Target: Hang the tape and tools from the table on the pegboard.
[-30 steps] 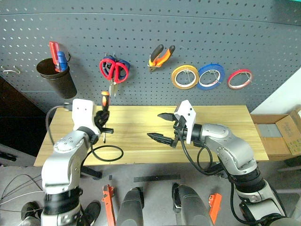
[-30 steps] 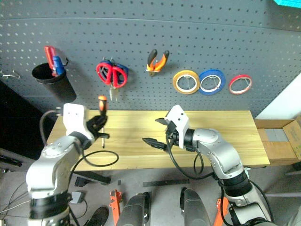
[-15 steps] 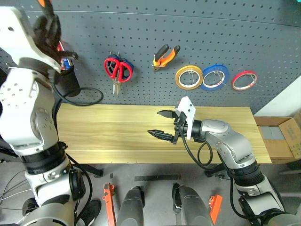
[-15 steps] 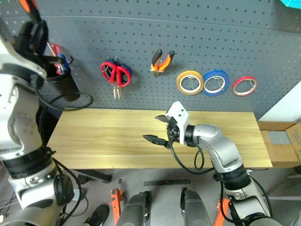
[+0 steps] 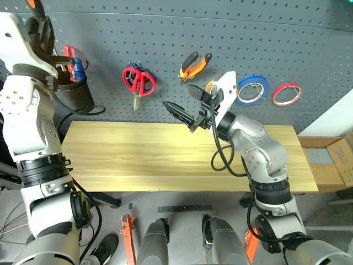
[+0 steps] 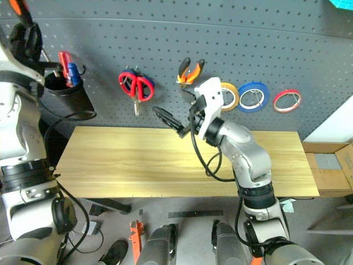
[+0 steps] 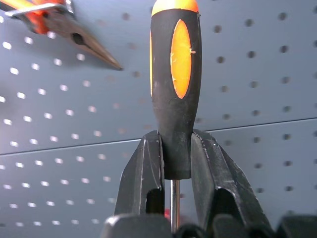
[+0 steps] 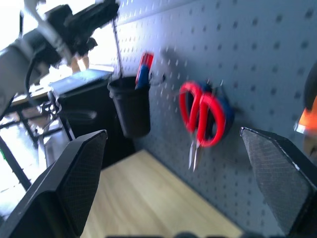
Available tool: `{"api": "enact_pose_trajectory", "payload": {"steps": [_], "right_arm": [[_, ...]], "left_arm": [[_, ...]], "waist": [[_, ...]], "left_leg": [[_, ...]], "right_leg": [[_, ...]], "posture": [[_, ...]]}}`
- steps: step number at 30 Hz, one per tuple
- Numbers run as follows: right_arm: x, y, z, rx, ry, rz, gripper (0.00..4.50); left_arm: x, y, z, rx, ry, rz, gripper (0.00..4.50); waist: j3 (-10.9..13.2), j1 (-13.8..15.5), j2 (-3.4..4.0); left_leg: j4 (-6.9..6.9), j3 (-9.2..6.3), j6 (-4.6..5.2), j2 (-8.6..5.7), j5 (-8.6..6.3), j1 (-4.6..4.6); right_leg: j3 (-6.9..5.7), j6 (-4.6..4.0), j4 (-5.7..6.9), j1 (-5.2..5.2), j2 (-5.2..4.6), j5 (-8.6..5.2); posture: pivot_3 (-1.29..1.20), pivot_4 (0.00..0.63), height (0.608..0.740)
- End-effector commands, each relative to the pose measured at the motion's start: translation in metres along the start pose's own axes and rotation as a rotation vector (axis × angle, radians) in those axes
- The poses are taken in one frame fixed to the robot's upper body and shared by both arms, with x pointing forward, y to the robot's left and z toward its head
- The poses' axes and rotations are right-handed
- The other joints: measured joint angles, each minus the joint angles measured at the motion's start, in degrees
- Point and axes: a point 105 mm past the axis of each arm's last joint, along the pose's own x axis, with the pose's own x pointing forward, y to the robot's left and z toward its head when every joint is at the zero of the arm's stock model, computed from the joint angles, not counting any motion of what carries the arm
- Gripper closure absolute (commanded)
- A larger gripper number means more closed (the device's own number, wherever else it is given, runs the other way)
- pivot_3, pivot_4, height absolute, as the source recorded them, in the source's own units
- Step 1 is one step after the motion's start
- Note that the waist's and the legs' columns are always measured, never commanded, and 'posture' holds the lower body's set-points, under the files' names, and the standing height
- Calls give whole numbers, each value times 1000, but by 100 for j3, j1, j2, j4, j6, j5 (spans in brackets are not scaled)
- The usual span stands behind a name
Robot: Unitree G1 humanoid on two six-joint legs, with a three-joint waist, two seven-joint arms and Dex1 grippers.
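Note:
My left gripper (image 5: 44, 30) is up at the pegboard (image 5: 259, 38), shut on the screwdriver (image 7: 176, 74). Its orange-and-black handle sticks up past the fingers (image 7: 146, 168). In the right wrist view its thin shaft (image 8: 118, 49) hangs down to the mouth of a black cup (image 5: 74, 93). My right gripper (image 5: 181, 101) is open and empty, raised in front of the pegboard between the red scissors (image 5: 138, 81) and the pliers (image 5: 194, 64), which both hang there. The red tape (image 5: 287, 94) hangs at the far right. The table (image 5: 138, 160) lies bare below.
The black cup on the pegboard holds red and blue handled things (image 5: 70, 57). A blue roll (image 5: 251, 90) and a yellow roll (image 6: 229, 96) hang beside the red tape. Blue-handled scissors sit behind the red ones. A cardboard box (image 5: 336, 160) stands right of the table.
My left gripper has lifted the screwdriver from over the table up to the cup on the pegboard. My right gripper rose from above the table to pegboard height, still open.

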Motion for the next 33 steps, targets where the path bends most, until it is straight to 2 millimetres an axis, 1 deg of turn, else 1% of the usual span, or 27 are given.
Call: {"api": "enact_pose_trajectory", "payload": {"steps": [1, 4, 8, 11, 15, 18, 20, 23, 25, 26, 29, 31, 33], "right_arm": [[7, 13, 14, -31, -42, 55, 0], [9, 16, 15, -37, -43, 67, 0], [10, 22, 18, -47, -48, 91, 0], [10, 26, 20, -47, -53, 104, 0], [10, 26, 20, -45, -50, 105, 0], [8, 27, 19, -45, -40, 105, 0], [7, 27, 17, -51, -31, 106, 0], [7, 27, 17, -54, -27, 104, 0], [6, 26, 17, -57, -27, 101, 0], [6, 25, 17, -60, -25, 99, 0], [5, 25, 16, -64, -19, 98, 0], [5, 25, 14, -62, -13, 100, 0], [5, 25, 12, -61, -9, 104, 0]], "left_arm": [[-2, 19, 18, 50, -66, 47, 4075], [-4, 25, 14, 63, -52, 60, 4075], [-7, 24, 1, 78, -20, 44, 4075], [-8, 17, -11, 78, 0, 22, 4075], [-6, 6, -18, 64, -20, -10, 4075], [0, -7, -15, 33, -60, -40, 4075], [4, -10, -10, 13, -83, -40, 4075], [4, -10, -17, 16, -54, -43, 4075], [-1, -9, -23, 9, -31, -40, 4075], [-4, -7, -26, 9, -12, -21, 4075], [-10, 8, -28, 32, 10, 51, 4075], [-13, 20, -27, 24, 25, 95, 3323], [-15, 24, -27, 32, 32, 109, 2685]], "waist": [[0, 0, 0], [0, -2, 0], [0, -2, 0], [0, -1, 0], [-1, 1, 0], [-1, 3, -1], [-1, 8, -1], [-1, -16, -1], [-1, -43, -1], [-1, -64, -1], [-1, -132, -1], [-1, -144, -1], [-1, -150, -1]], "left_leg": [[0, 0, 0, 0, 0, -5], [1, 0, 0, 0, 0, -6], [5, 1, 0, 0, 0, -6], [5, 0, -1, 1, 1, -6], [5, 1, -1, 0, 1, -6], [5, 2, -1, 0, 1, -6], [6, 1, -1, 1, 1, -8], [8, 2, -1, 0, 1, -9], [6, 4, -1, 0, 1, -9], [5, 4, -1, 0, 1, -8], [4, 3, -1, 1, 1, -8], [5, 3, -1, 3, 1, -9], [5, 3, -1, 6, 1, -9]], "right_leg": [[0, -16, 1, -4, 0, 10], [-1, -19, 1, -5, -1, 12], [-1, -13, 2, -5, -1, 8], [-2, -11, 3, -5, 0, 8], [-1, -16, 3, -5, -1, 11], [-2, -19, 3, -5, -1, 12], [-4, -19, 3, -5, -1, 12], [-3, -18, 3, -5, -1, 13], [-2, -20, 2, -5, -2, 14], [-2, -20, 3, -5, -2, 14], [-2, -20, 5, -7, -2, 15], [-3, -20, 7, -10, -1, 14], [-3, -19, 9, -12, 0, 14]], "posture": [[-26, 223, 740], [-28, 221, 740], [-28, 221, 740], [-31, 218, 740], [-36, 216, 740], [-48, 213, 740], [-50, 212, 740], [-51, 211, 740], [-53, 211, 740], [-54, 211, 740], [-53, 211, 740], [-53, 211, 740], [-53, 211, 740]]}}
